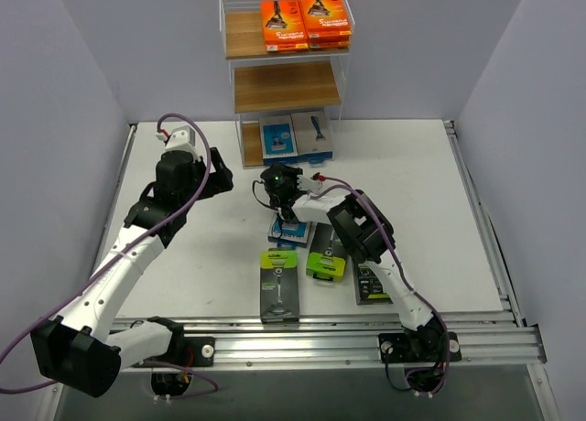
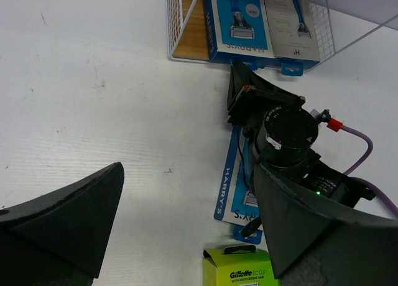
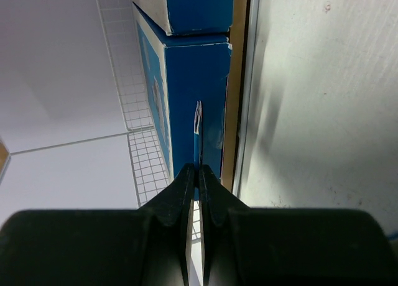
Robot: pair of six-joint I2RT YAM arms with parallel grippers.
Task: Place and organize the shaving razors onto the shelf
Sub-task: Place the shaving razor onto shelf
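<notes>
the right gripper (image 3: pixel 198 171) is rolled sideways and closed, a blue rectangular razor pack (image 3: pixel 199 81) just ahead. the left gripper (image 2: pixel 186 174) is opened wide.

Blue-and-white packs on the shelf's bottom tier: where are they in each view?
Top external: blue-and-white packs at upper centre, on the lowest tier.
Left wrist: at the top edge, right of centre.
Right wrist: upper centre, seen end-on.
Shared landmark: bottom wooden board.

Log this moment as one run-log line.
left gripper open over table | right gripper shut on blue Harry's pack facing shelf bottom tier | shelved: orange packs top, blue packs bottom | black-and-lime packs on table
</notes>
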